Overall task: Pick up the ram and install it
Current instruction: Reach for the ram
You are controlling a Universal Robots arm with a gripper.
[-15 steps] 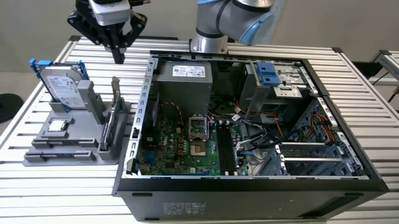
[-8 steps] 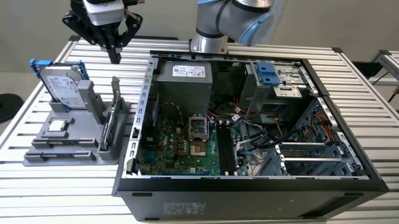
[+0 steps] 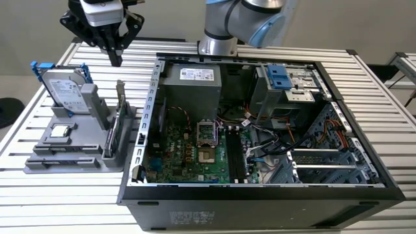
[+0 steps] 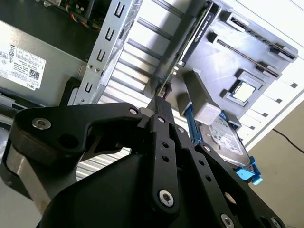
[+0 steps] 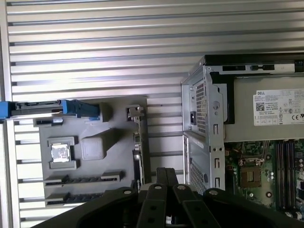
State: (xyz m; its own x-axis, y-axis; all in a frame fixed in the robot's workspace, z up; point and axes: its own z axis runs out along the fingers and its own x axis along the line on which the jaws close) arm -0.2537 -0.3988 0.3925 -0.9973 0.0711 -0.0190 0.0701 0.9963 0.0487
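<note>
The ram [image 3: 112, 134] is a slim dark green board standing on its long edge in a slot of the grey fixture [image 3: 65, 166], at the exterior view's left. Both wrist views show the ram [image 4: 202, 26] edge-on [image 5: 137, 147]. My gripper [image 3: 117, 60] hangs above the fixture's far end, roughly in line with the ram and well clear of it. Its black fingers meet at the tip, shut with nothing between them. In both wrist views the gripper [image 4: 159, 104] fills the foreground [image 5: 166, 173].
A silver hard drive with a blue bracket [image 3: 65, 90] and a small square processor chip [image 3: 60, 130] also sit on the fixture. The open computer case [image 3: 147, 122] lies beside it, with the motherboard's long black slots [image 3: 235, 153] exposed. The table is slatted aluminium.
</note>
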